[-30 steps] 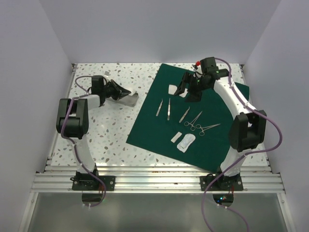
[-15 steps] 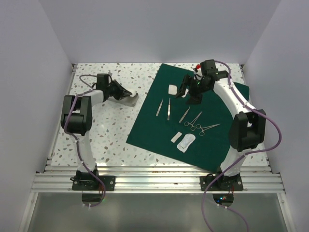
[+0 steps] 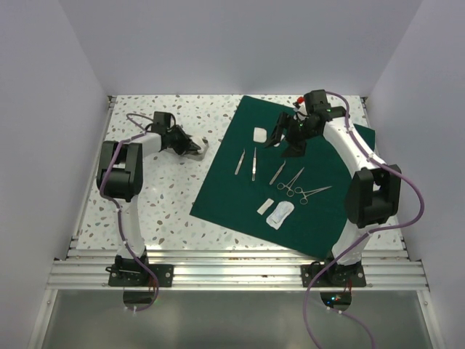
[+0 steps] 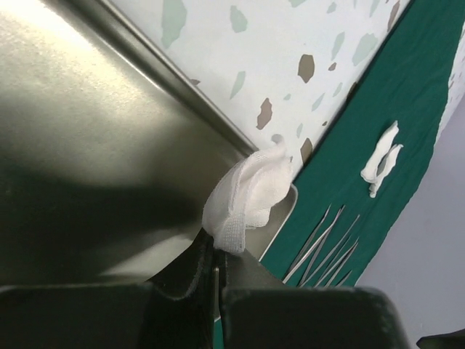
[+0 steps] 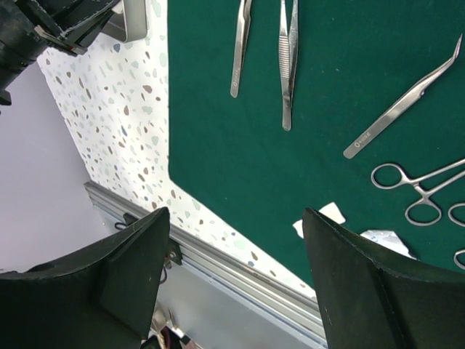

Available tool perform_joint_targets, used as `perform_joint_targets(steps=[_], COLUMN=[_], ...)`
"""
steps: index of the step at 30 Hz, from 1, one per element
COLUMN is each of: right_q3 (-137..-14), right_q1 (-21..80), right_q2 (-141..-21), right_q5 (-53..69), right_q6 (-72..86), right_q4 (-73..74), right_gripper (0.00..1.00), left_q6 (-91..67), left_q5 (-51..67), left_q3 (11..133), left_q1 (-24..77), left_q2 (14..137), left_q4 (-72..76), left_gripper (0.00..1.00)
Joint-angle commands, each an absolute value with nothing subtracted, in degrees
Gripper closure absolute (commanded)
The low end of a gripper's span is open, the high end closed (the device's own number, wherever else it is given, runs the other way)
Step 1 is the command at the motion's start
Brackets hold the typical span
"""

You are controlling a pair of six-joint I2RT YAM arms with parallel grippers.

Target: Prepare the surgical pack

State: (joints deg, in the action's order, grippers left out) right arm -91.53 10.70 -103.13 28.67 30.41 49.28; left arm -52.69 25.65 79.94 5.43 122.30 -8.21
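From above, the drape [image 3: 330, 156] lies spread flat on the right half of the table [image 3: 160, 196]. It is a near-square sheet with no clear long axis, and it is turned a little off the table's edges. One corner points to the far wall and the opposite one to the near rail. On it lie two tweezers [image 3: 247, 163] side by side, a bent forceps [image 3: 278, 172], two ring-handled clamps [image 3: 301, 187], a white pad [image 3: 259, 134] near the far corner and a white packet [image 3: 280, 212] near the front. The right gripper [image 3: 285, 143] hangs over the far part of the drape with its jaws wide apart, holding nothing. The left gripper [image 3: 190, 145] is off the drape's left edge, over a steel tray [image 3: 201, 147] (mostly hidden under it).

In the left wrist view, the left fingers are pressed together on a wad of gauze [image 4: 247, 193]. The gauze sits at the tray's rim, but I cannot tell whether it touches the metal. Past the rim comes speckled tabletop, then the drape's edge, with the tweezer tips and the pad on it.

In the right wrist view, the two dark fingers stand well apart with nothing between them. Below them two drape edges meet at a corner, with the tweezers, forceps and clamp rings lying flat on the cloth. The tray and the left gripper show at the top left corner, beside the drape.
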Motion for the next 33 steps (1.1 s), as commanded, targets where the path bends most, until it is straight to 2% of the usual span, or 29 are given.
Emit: perform_joint_targets(steps=[1,28,29,33], right_q3=[-91.9,-90.8,-90.7,-90.5], right_q1=[10.5,10.5,10.4,10.5], right_q2=[-103.8,-104.3,-104.3,-104.4], right_q5=[30.6,31.4,31.4,31.3], right_q6=[29.7,30.9,30.9,30.8], right_q4=[49.0,47.4,47.4,47.1], right_gripper=[0.23,0.23,0.23,0.23], left_q6=[-51.3,-57.5,-57.4,-56.4], left_q5=[23.6,22.8,22.3,21.8], left_q3=[82.0,76.5,76.5,76.6], left_q1=[5.4,5.5,5.5,5.5], left_q2=[122.6,118.9,118.7,118.0], left_q4=[-10.8,-9.6,-9.8,-10.4], left_gripper=[1.0,1.0,0.98,0.8])
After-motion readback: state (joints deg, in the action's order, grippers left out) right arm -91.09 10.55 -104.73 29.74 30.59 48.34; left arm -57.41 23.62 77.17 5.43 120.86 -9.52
